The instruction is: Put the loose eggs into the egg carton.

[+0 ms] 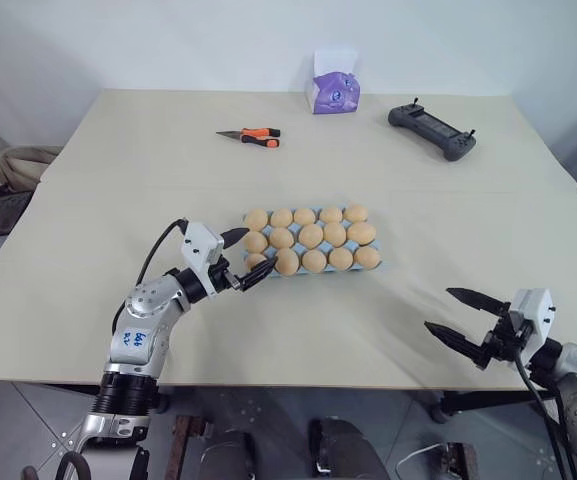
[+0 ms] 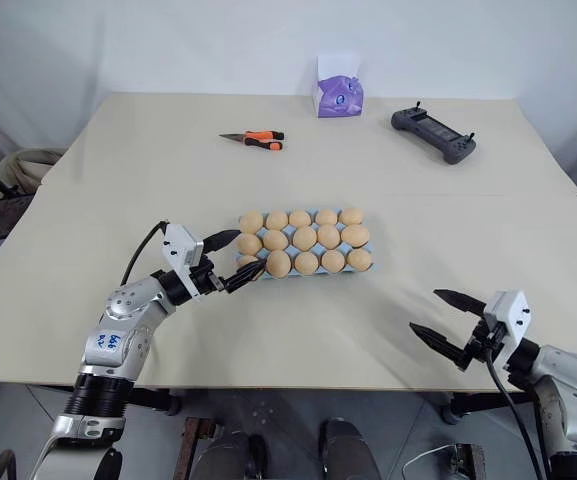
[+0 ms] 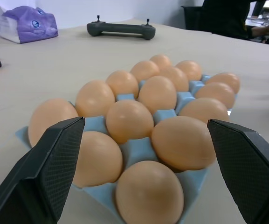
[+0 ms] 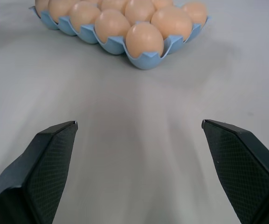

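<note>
Left eye view, beige table (image 1: 118, 150), white wall (image 1: 168, 40)

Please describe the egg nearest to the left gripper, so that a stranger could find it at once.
Find the blue carton in the middle of the table. Go to its corner beside the left gripper, in the row nearest the robot. The egg there sits between the open jaws, partly hidden by one finger.
</note>
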Robot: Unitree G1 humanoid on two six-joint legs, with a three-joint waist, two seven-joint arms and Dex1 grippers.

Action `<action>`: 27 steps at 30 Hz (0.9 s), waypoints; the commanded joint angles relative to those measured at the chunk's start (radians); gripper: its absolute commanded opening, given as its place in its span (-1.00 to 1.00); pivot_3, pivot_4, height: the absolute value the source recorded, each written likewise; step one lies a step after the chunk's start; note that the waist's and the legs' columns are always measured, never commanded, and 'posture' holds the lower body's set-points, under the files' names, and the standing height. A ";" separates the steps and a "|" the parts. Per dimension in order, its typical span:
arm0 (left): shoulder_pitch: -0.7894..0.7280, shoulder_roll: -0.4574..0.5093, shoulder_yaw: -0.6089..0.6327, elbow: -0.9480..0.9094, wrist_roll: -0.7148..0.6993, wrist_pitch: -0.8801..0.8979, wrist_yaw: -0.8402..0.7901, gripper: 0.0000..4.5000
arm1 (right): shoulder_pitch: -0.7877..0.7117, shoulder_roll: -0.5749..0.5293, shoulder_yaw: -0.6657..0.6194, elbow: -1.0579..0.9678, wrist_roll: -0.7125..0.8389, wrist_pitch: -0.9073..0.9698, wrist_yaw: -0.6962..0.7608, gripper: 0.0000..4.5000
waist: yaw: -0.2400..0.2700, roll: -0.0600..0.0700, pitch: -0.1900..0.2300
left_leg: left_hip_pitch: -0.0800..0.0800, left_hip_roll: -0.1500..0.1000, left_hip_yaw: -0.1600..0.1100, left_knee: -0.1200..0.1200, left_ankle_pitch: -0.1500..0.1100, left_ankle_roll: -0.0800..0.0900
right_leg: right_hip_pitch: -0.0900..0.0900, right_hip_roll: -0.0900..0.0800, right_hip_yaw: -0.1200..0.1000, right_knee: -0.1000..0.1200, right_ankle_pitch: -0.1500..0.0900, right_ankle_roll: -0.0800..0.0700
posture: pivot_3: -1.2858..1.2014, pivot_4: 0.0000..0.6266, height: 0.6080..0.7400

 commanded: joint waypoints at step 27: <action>0.282 0.479 0.416 0.096 -0.315 0.031 -0.630 0.99 | -0.216 -0.148 0.039 0.008 -0.028 0.075 0.113 1.00 | -0.005 0.001 0.001 | -0.002 0.001 -0.001 -0.005 -0.002 0.002 | -0.004 -0.002 -0.002 -0.003 -0.001 -0.006 | 0.03 -0.52 1.00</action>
